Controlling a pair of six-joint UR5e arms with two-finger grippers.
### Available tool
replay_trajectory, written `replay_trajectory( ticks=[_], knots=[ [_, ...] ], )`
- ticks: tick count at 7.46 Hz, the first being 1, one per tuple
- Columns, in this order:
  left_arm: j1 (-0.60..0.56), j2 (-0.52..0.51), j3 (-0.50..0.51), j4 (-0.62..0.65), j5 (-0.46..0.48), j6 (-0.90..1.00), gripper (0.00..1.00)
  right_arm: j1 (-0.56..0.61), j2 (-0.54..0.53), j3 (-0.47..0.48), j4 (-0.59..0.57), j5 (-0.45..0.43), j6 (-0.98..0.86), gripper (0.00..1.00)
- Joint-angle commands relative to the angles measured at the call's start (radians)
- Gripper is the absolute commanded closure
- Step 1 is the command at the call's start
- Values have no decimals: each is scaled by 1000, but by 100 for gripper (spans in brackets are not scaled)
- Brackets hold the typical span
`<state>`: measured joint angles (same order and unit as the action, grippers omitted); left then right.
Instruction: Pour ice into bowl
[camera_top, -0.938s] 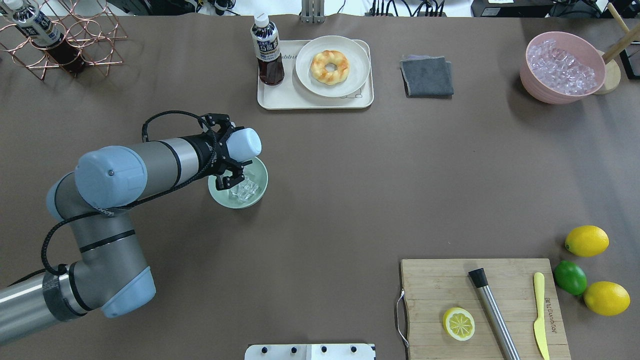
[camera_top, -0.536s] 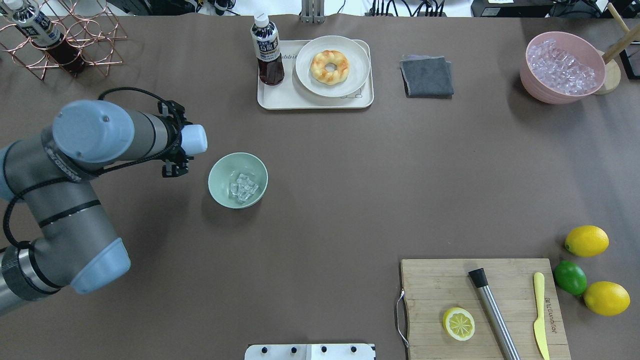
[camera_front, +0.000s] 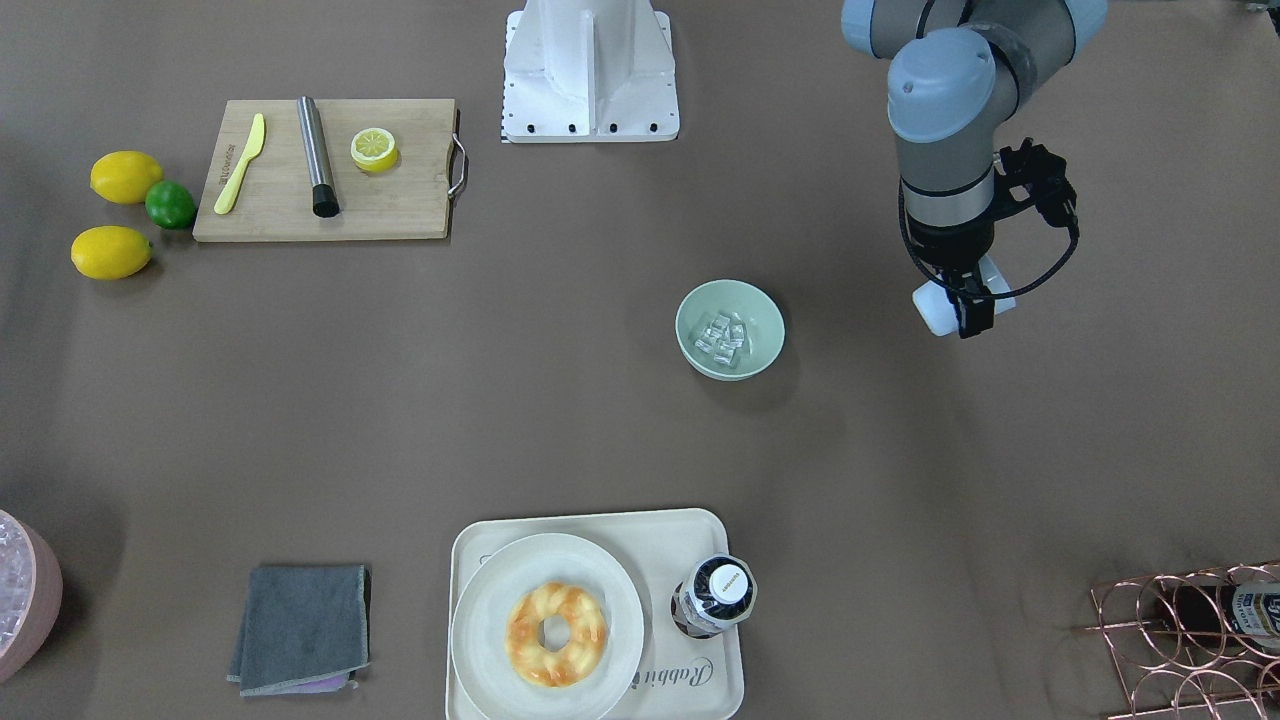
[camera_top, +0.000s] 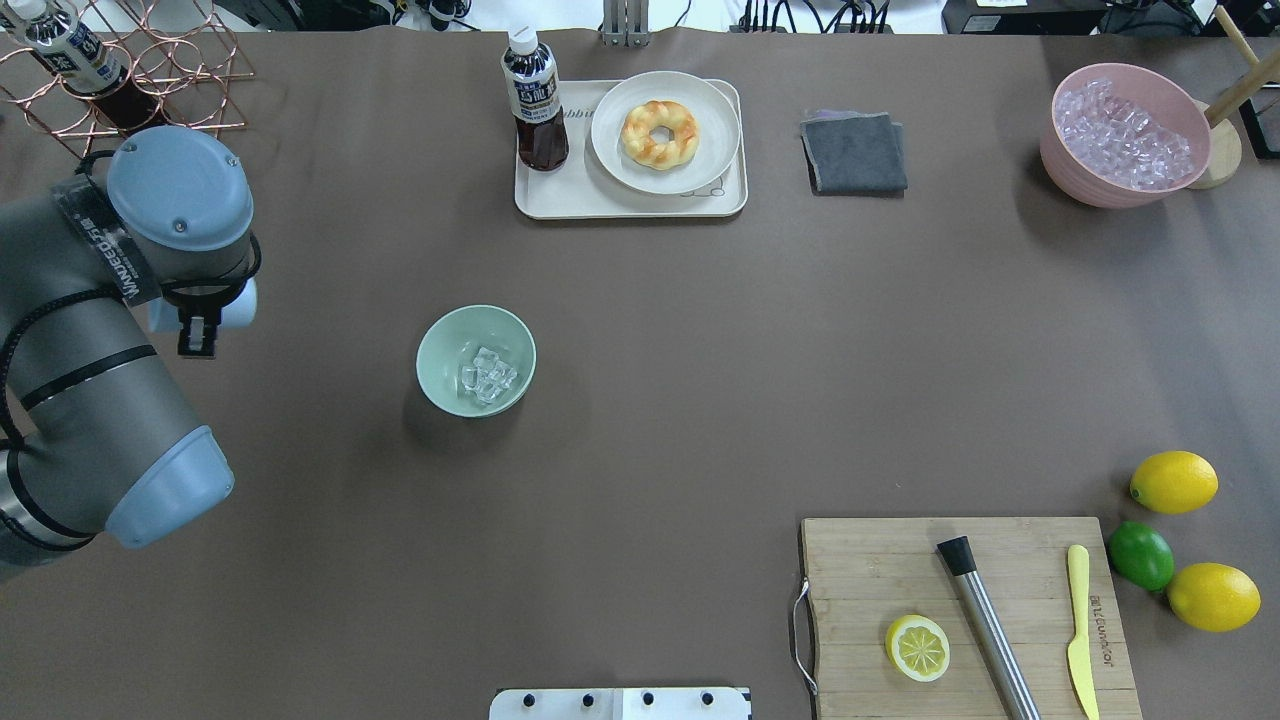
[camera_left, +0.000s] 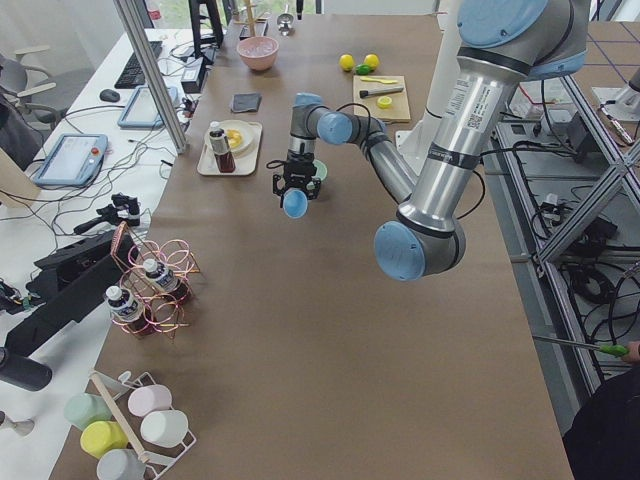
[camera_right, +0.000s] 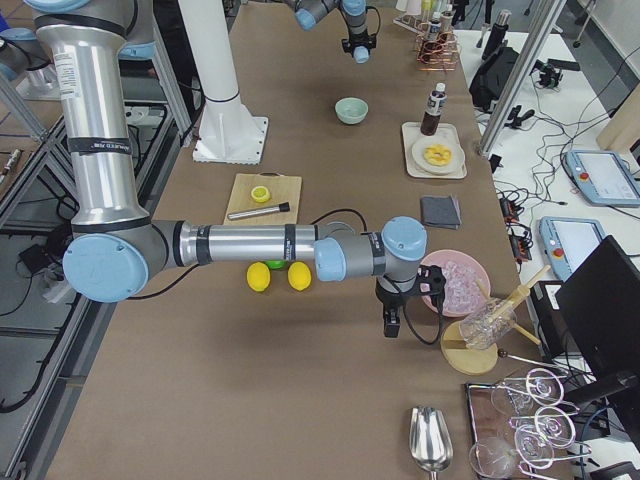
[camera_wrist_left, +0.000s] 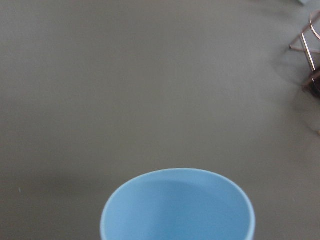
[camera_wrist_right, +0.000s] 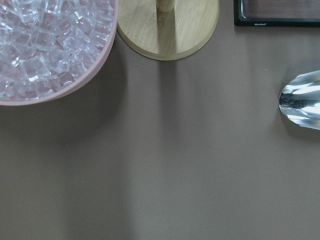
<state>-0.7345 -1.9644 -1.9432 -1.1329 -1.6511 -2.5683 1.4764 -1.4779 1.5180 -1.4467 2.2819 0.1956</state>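
The pale mint-green bowl (camera_top: 436, 343) stands left of the table's middle and holds several clear ice cubes (camera_top: 487, 375). Bowl (camera_front: 766, 312) and ice (camera_front: 724, 335) also show in the front view. My left gripper (camera_top: 214, 316) is shut on a light blue cup (camera_top: 241, 302), well to the left of the bowl and above the table. The left wrist view shows the cup's inside (camera_wrist_left: 178, 206) with no ice in it. My right gripper (camera_right: 391, 324) shows in the exterior right view, next to the pink tub; I cannot tell whether it is open.
The dusty-pink tub (camera_top: 1066, 172) full of ice stands at the far right. A tray (camera_top: 536, 196) with a bottle and a doughnut plate, a grey cloth (camera_top: 854, 152), a copper bottle rack (camera_top: 150, 80), and a cutting board (camera_top: 870, 570) with lemon slice, muddler and knife lie around.
My left arm has swung left, away from over the bowl, taking the blue cup with it. The ice stays in the bowl.
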Motion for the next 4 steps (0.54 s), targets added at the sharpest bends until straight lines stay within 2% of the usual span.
replay_trajectory(
  ticks=[1, 2, 3, 4],
  knots=[
    [-3, 73, -3, 325, 97, 89, 47, -5, 2, 21, -24, -1, 5, 1],
    [-6, 152, 3, 332, 121, 106, 48, -5, 2, 25, -27, -2, 13, 1],
    [-5, 265, 6, 329, 211, 106, 48, -7, 2, 33, -37, -1, 13, 1],
    [-9, 338, 44, 306, 259, 108, 48, -14, 5, 39, -44, -1, 13, 1]
  ],
)
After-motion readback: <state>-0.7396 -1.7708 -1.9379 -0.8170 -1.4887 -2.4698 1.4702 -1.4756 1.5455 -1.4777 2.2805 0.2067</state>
